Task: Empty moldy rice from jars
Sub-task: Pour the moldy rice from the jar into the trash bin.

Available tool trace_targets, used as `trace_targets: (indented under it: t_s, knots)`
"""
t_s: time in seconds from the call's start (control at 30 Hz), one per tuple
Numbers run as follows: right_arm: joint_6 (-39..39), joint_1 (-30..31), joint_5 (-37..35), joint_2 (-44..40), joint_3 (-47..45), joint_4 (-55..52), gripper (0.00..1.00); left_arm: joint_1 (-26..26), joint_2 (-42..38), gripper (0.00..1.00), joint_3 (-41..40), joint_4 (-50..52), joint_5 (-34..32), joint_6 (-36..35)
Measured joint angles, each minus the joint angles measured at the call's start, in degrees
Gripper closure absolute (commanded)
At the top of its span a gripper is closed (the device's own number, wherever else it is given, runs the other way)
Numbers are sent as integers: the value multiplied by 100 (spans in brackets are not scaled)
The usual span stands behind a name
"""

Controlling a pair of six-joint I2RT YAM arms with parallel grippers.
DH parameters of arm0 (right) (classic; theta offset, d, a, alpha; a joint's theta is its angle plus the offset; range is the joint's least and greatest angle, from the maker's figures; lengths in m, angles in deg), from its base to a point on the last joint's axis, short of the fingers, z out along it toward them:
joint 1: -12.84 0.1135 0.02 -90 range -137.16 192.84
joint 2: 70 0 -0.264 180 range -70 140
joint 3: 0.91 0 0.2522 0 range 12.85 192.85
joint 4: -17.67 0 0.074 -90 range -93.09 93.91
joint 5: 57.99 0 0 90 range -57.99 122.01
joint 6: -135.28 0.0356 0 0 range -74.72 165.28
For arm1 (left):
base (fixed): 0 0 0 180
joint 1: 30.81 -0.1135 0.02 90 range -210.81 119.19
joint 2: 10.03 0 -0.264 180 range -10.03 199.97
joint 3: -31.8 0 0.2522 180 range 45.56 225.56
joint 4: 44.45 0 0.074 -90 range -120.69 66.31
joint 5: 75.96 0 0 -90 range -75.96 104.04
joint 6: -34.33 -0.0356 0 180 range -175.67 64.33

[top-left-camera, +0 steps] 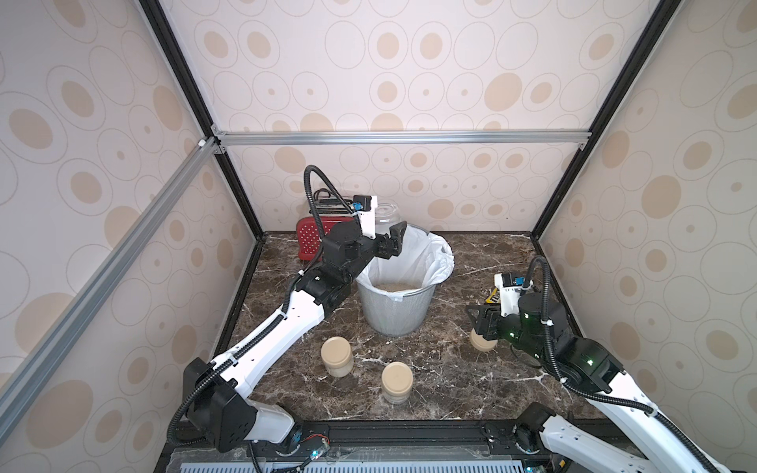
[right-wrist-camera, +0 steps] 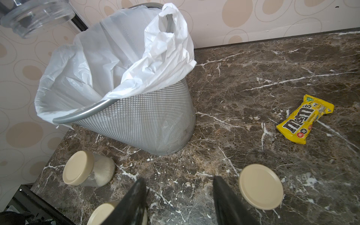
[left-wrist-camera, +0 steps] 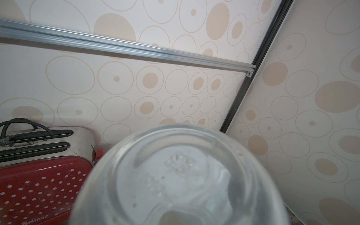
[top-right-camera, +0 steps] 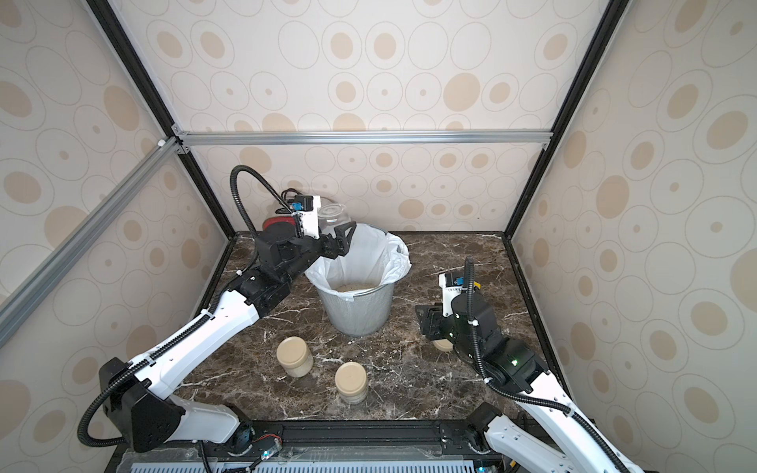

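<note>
Moldy rice [top-left-camera: 395, 287] lies at the bottom of the bin [top-left-camera: 393, 319]; more fills the left capped jar [top-left-camera: 336, 356] and right capped jar [top-left-camera: 396, 383] in front of the bin. Left gripper [top-left-camera: 391, 243] clamps the emptied jar [top-left-camera: 385, 213], upended above the bin's far rim. Right gripper [right-wrist-camera: 180, 180], right of the bin, is half spread and empty beside a loose lid [right-wrist-camera: 261, 186]. Our worries: glass slipping into the liner [right-wrist-camera: 101, 58], or the left forearm tipping the bin.
</note>
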Motion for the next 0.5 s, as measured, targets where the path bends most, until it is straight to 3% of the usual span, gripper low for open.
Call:
trace_targets:
  t_s: [0.5]
  knots:
    - [0,0,0,7,0,0,43,2,0,53,0,17,-37,-42]
